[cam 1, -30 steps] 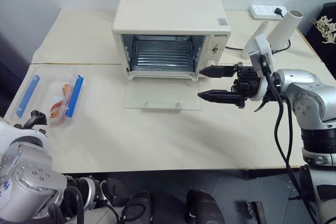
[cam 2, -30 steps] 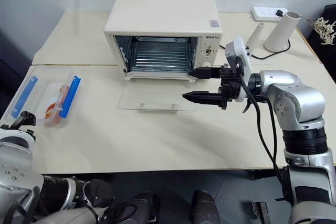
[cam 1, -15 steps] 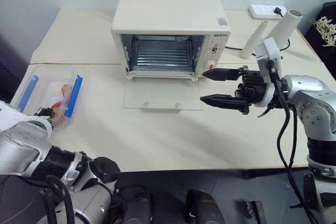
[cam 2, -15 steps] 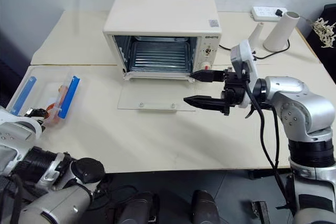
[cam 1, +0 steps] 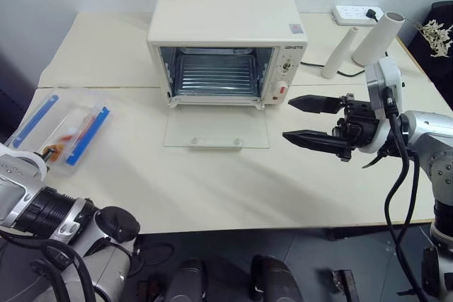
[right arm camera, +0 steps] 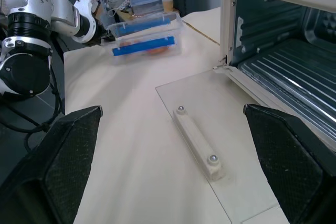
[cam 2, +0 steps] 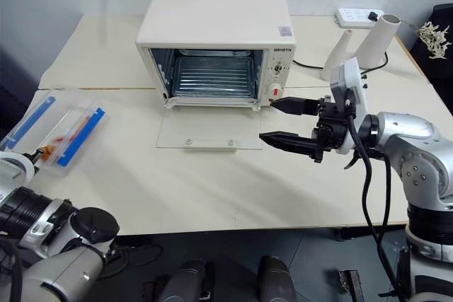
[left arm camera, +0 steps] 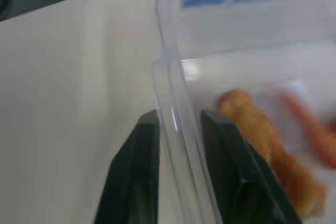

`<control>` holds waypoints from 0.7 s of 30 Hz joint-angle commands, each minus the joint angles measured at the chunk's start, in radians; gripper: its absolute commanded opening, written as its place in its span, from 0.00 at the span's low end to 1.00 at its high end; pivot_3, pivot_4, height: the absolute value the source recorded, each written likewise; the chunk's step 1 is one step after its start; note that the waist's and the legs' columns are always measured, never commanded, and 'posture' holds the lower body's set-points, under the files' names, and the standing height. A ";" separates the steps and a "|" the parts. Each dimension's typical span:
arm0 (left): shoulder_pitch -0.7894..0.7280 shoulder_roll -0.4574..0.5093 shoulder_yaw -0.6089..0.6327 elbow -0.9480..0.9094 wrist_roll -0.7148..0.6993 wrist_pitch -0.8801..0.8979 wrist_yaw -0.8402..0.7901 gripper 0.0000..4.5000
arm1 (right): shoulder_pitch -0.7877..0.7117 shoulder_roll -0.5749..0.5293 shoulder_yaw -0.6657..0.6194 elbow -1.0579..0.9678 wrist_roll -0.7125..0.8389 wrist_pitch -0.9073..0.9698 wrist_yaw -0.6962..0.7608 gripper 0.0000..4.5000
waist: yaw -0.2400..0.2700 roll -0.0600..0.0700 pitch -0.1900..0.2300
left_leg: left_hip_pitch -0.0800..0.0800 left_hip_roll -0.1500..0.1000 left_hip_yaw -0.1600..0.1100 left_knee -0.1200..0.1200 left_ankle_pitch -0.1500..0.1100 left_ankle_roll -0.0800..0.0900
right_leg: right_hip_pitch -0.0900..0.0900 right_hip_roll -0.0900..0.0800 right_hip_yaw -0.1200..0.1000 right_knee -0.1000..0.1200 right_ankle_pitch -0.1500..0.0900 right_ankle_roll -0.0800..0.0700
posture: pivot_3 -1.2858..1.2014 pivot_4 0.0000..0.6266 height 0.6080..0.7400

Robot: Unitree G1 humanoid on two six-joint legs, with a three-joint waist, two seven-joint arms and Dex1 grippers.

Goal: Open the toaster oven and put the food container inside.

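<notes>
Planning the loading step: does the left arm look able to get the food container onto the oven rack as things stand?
Probably yes. The left gripper has its fingers closed on the food container's clear wall. The toaster oven door lies flat and open, and the table between them is bare. The right gripper waits off to the side.

Open toaster oven (cam 1: pixel 225 40), container (cam 1: pixel 62 129) apart

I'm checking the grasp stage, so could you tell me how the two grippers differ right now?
The left gripper has its fingers pinched on the wall of the food container; the right gripper is wide open and holds nothing. The left sits at the table's left edge; the right hovers beside the toaster oven. Both have black fingers.
</notes>
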 commanded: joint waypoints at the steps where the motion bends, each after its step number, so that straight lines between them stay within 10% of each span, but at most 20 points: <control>1: 0.030 0.056 -0.032 0.024 -0.027 0.007 -0.032 0.05 | -0.011 -0.023 -0.041 0.008 0.044 0.028 -0.004 1.00 | 0.000 0.000 0.000 | 0.000 0.000 0.000 0.000 0.000 0.000 | 0.000 0.000 0.000 0.000 0.000 0.000 | 0.52 0.24 1.00; 9: 0.129 0.166 -0.153 0.039 -0.160 0.108 -0.214 0.02 | -0.005 -0.048 -0.043 0.026 0.006 -0.016 0.006 1.00 | -0.001 -0.001 0.000 | 0.000 0.000 0.000 0.000 0.000 0.000 | -0.001 0.000 0.000 0.000 0.000 0.000 | 0.52 0.24 1.00; 21: 0.232 0.436 -0.576 -0.079 -0.769 0.110 -0.499 0.02 | 0.132 -0.086 -0.137 -0.019 0.031 -0.004 -0.020 1.00 | 0.019 -0.003 0.000 | -0.001 0.001 -0.001 0.000 0.000 0.001 | 0.000 -0.003 0.000 -0.001 0.000 0.000 | 0.52 0.24 1.00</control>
